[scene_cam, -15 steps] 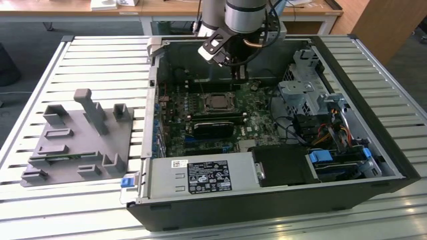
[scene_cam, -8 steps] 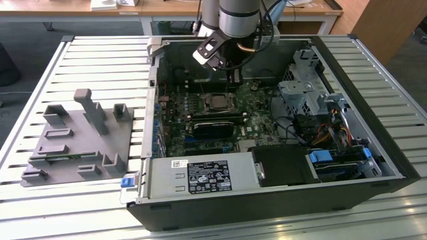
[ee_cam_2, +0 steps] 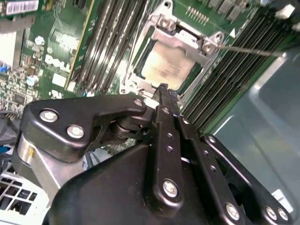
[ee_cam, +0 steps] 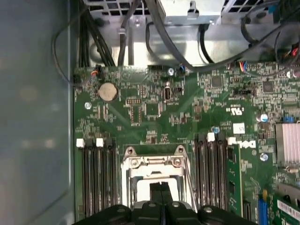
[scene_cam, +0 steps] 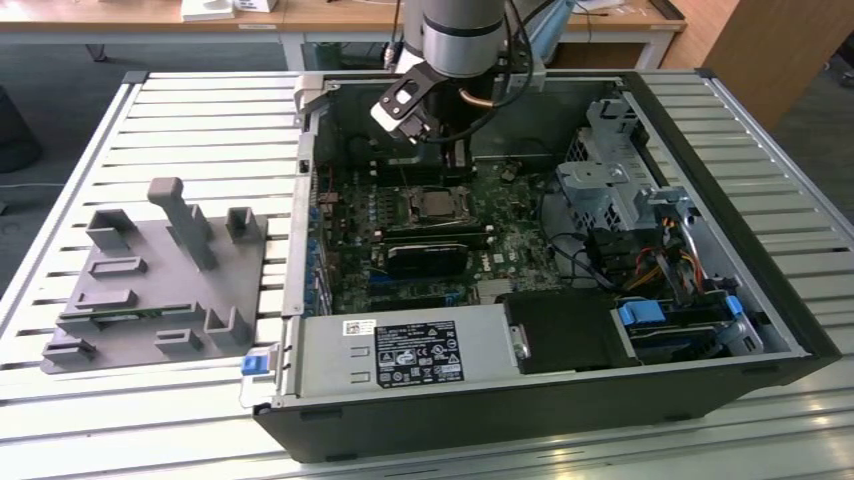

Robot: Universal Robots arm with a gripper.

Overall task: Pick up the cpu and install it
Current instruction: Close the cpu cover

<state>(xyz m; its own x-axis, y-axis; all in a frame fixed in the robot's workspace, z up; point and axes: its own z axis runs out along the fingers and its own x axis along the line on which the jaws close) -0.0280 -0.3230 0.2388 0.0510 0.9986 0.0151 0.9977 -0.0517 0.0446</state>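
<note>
Grey fixture [scene_cam: 147, 280]: on the slatted table at 9 o'clock from the open computer case [scene_cam: 747, 300], well apart from the work.
Risk, memory slots [ee_cam: 96, 173]: they flank the socket closely, so a sideways drift of the arm could knock their latches.
Risk, socket frame [ee_cam: 152, 161]: the fingers are still above it and could snag its edge if they tilt on the way down.
Risk, cpu [ee_cam_2: 165, 70]: I judge that pressure from the tips on one edge could tip or scrape it and bend the contacts beneath.
Gripper [ee_cam_2: 162, 90]: fingers pressed together, pinching nothing.
Cpu position: flat in the socket. In the exterior view it sits at 6 o'clock from the arm, directly under the fingertips; they are not touching.
</note>
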